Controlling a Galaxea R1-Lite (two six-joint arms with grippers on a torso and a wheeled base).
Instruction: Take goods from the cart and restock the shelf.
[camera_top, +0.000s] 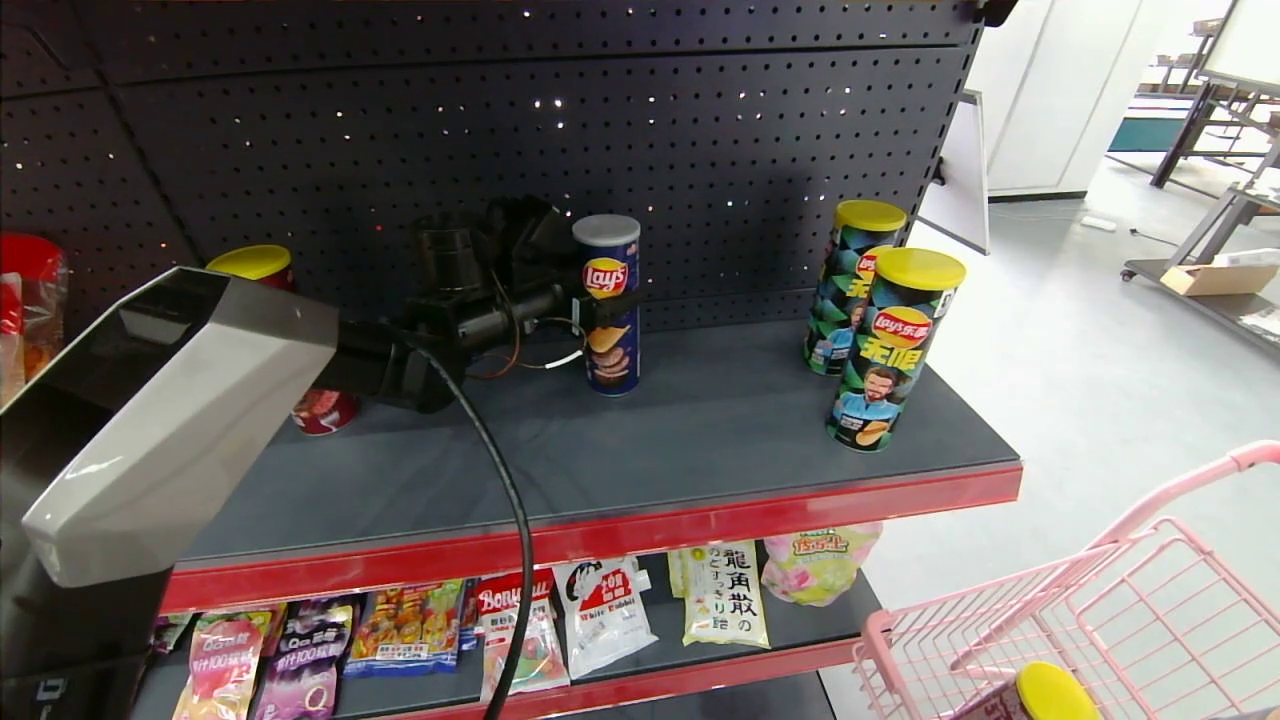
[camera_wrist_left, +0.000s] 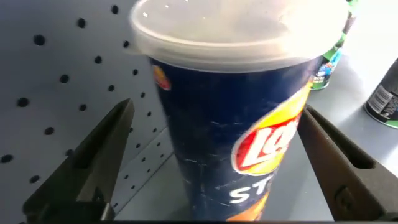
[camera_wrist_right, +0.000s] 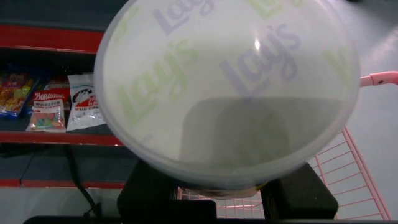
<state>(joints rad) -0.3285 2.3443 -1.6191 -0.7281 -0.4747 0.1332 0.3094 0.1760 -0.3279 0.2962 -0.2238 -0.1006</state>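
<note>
While the left gripper (camera_top: 612, 297) straddles the blue chips can (camera_top: 606, 262) with its fingers (camera_wrist_left: 93, 168) spread and pegboard showing in the gap on one side, I read it as open around the can and not clamping. The can stands upright on the upper shelf (camera_top: 720, 440), close to the pegboard (camera_top: 700, 150), roughly mid-shelf and well apart from the two green cans (camera_top: 893, 350) at the right end. Its long axis runs vertical, grey lid up, logo facing out toward me.

I judge it light: a stiff, thin-walled tube, smooth and a little slippery, with brittle contents; being tall and narrow, it would tip from a sideways nudge; any hold belongs across the mid-body, never on the soft lid, and with a modest squeeze.

My right gripper (camera_wrist_right: 221, 194) appears closed on a second can (camera_wrist_right: 230, 93), its fingers flanking the body just under the lid; the wrist camera looks straight along the axis onto the lid, so I take this can to be tipped well over. It sits at the pink cart (camera_top: 1245, 457); I take the yellow lid (camera_top: 1055, 692) low in the basket to be a different can. It should handle alike; grip below the lid rim.
</note>
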